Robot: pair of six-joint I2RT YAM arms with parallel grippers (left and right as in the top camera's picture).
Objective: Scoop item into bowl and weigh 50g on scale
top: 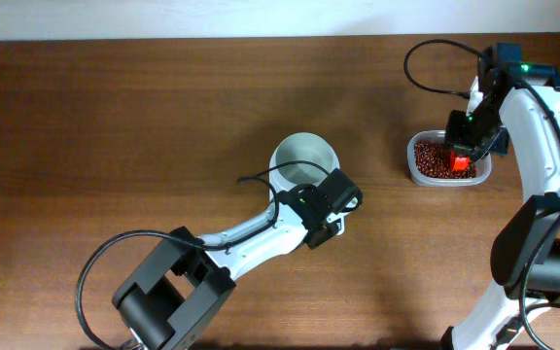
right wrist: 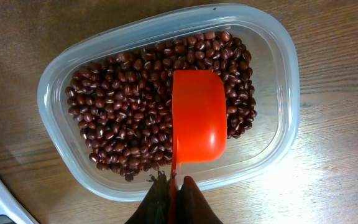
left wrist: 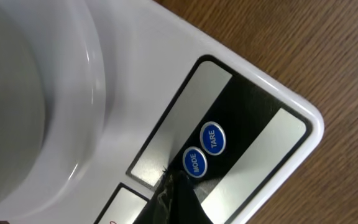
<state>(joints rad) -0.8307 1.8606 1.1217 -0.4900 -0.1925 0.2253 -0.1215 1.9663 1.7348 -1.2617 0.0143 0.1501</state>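
Observation:
The white bowl (top: 304, 160) (left wrist: 30, 93) stands on the white scale (left wrist: 166, 56). In the overhead view my left arm covers most of the scale. My left gripper (top: 321, 231) (left wrist: 179, 193) is shut and empty, with its dark tip at the scale's front panel beside the blue MODE button (left wrist: 194, 163). The beans (right wrist: 123, 118) (top: 434, 160) fill a clear plastic container (right wrist: 272, 56) (top: 418, 175). My right gripper (right wrist: 174, 186) (top: 463, 156) is shut on the handle of an orange-red scoop (right wrist: 197, 118). The scoop's cup lies over the beans on the container's right side.
A blue TARE button (left wrist: 213, 138) sits next to MODE, and the grey display (left wrist: 166, 140) runs beside them. The wooden table (top: 115, 126) spreads to the left. A cable (top: 436, 68) loops above the container. The right arm reaches in from the bottom edge.

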